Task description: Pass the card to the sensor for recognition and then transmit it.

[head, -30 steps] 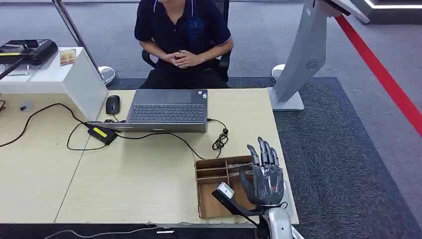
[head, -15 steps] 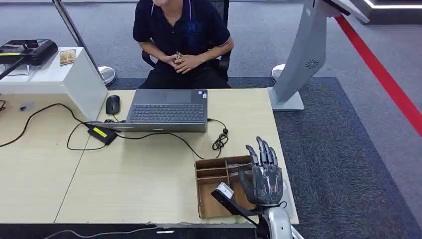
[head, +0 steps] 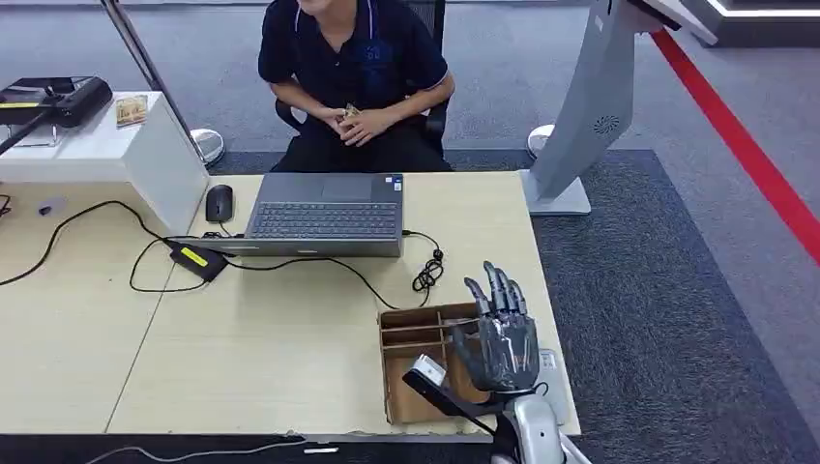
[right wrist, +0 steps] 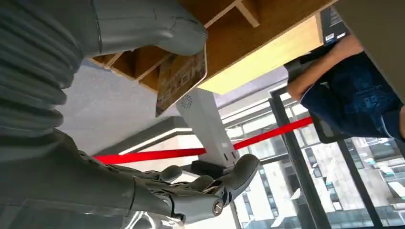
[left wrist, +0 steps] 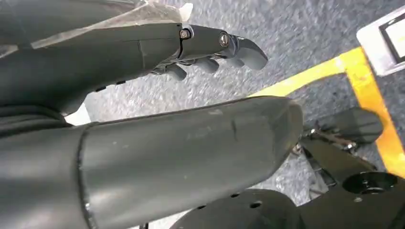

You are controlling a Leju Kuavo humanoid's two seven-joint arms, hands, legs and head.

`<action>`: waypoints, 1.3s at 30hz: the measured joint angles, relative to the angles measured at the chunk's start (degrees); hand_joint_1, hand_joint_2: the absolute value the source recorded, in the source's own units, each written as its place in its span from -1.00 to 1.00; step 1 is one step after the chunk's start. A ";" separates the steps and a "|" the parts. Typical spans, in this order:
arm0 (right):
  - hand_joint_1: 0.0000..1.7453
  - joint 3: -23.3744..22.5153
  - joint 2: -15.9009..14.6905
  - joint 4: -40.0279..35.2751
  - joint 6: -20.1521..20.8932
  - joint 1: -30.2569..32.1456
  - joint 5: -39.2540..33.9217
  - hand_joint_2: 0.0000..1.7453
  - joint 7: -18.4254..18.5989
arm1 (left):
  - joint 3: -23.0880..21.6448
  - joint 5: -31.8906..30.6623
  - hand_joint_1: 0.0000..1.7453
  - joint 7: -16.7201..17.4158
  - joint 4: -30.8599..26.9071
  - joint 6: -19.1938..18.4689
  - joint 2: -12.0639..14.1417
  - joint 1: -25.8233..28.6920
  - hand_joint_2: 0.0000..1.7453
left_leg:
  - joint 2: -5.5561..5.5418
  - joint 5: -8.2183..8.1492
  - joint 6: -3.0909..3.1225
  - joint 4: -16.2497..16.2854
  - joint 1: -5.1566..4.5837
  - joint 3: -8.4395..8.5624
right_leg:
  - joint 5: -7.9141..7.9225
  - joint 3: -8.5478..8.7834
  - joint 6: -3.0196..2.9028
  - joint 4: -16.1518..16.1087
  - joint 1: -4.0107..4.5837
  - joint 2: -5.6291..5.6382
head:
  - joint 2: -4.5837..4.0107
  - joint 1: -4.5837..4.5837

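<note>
A brown printed card (right wrist: 181,78) stands upright at the compartments of the open cardboard box (head: 418,315) near the desk's front right corner. My right hand (head: 501,338) hovers over the box's right side, fingers spread and pointing away from me. In the right wrist view its thumb (right wrist: 143,24) lies close beside the card and the fingers (right wrist: 210,191) stay well apart from it; I cannot tell whether the thumb touches the card. My left hand (left wrist: 210,43) hangs low over grey carpet, fingers loosely extended, holding nothing.
A person (head: 353,58) sits behind the desk with hands together. An open laptop (head: 324,217), a mouse (head: 219,202), a power brick (head: 198,259) and cables lie mid-desk. A black device (head: 53,97) sits on a white stand at left; a white kiosk (head: 590,106) stands at right.
My right hand has drifted a little left and farther over the box. The person's hands have shifted slightly.
</note>
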 joint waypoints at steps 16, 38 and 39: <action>-0.48 0.04 1.33 2.45 0.00 -1.23 -0.94 1.00 -2.27 | 5.03 4.59 -1.00 2.77 -0.26 -6.47 3.06 0.15 -1.00 | 0.00 0.00 0.00 0.00 0.01 -0.02 | 0.00 -0.01 0.00 0.00 0.01 0.00 | 0.00 -0.02; -0.44 -0.07 1.05 2.53 0.00 -1.15 -0.85 1.00 -1.90 | 5.59 5.29 -1.00 3.41 -0.83 -6.53 3.80 0.28 -1.00 | 0.00 0.00 0.00 0.00 0.01 -0.01 | 0.00 -0.02 0.00 0.00 0.01 0.00 | 0.00 0.00; -0.44 -0.07 0.96 2.51 0.00 -1.14 -0.85 1.00 -1.75 | 5.59 5.29 -1.00 3.41 -0.87 -6.53 3.80 0.28 -1.00 | 0.00 0.00 0.00 0.00 0.01 -0.01 | 0.00 -0.02 0.00 -0.01 0.01 0.00 | 0.00 0.00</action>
